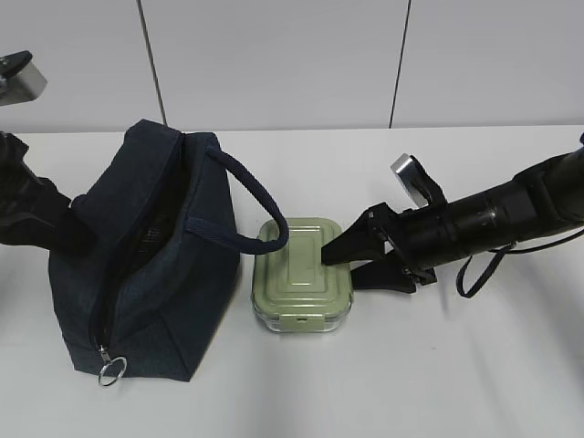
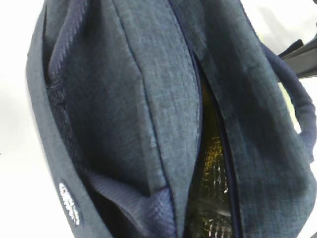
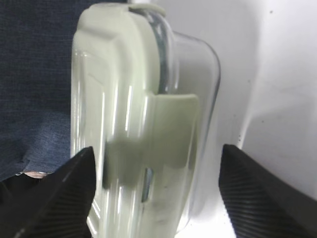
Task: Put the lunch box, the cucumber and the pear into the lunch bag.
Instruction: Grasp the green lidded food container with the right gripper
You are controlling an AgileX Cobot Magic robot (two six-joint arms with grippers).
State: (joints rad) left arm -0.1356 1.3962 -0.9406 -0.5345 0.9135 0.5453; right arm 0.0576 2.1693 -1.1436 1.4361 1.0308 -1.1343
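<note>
The navy lunch bag [image 1: 155, 274] stands at the left with its top zipper parted, and its slit [image 2: 210, 163] shows shiny lining with a yellowish glint. My left gripper [image 1: 78, 222] is shut on the fabric at the bag's upper left edge; its fingertips are hidden. Right of the bag, the sage-green lunch box [image 1: 297, 283] rests on the table. My right gripper [image 1: 342, 267] is open and straddles the box's right end [image 3: 129, 124], with one finger [image 3: 64, 198] over the lid and the other beside the glass base, neither clearly touching. Cucumber and pear are out of view.
The bag's loop handle [image 1: 255, 196] arches over toward the lunch box's left edge. A silver ring pull [image 1: 111, 370] hangs at the bag's near corner. White table [image 1: 438, 365] extends in front and to the right; a white wall stands behind.
</note>
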